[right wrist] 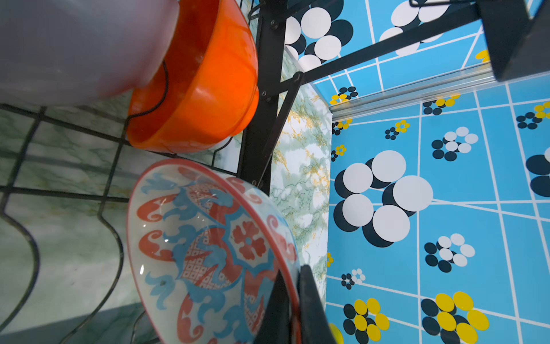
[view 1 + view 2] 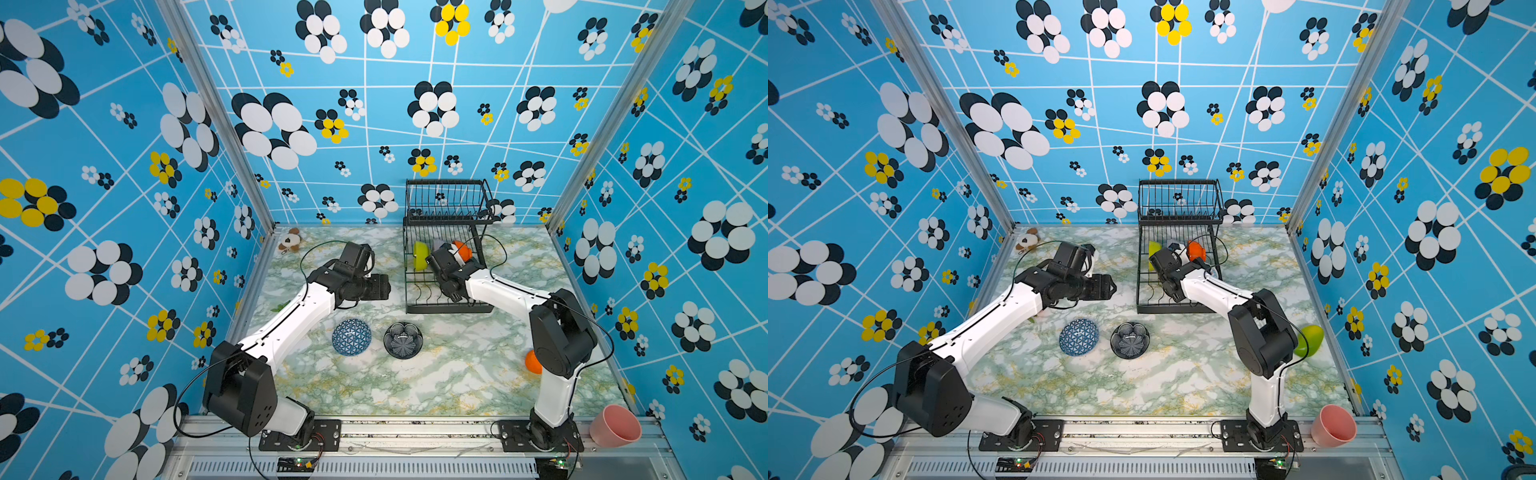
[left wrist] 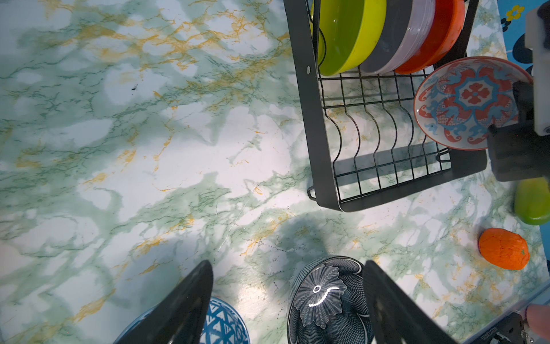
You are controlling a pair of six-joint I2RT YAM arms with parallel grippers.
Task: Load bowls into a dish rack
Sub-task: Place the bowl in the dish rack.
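Nearest, the blue geometric bowl (image 2: 351, 337) and black flower bowl (image 2: 403, 340) lie on the table (image 2: 457, 374), unloaded, the left gripper (image 3: 287, 265) spread over them. At their one o'clock, in the dish rack (image 2: 446, 309), the right gripper (image 1: 293, 270) pinches the floral bowl (image 1: 208, 244) by its rim, on edge over the front slots; whether it touches the wires is hard to tell. Keep it upright, seat it at five o'clock of the orange bowl (image 1: 205, 83), then release without nudging that, the lilac bowl (image 3: 410, 38) or lime-green bowl (image 3: 348, 32) beyond
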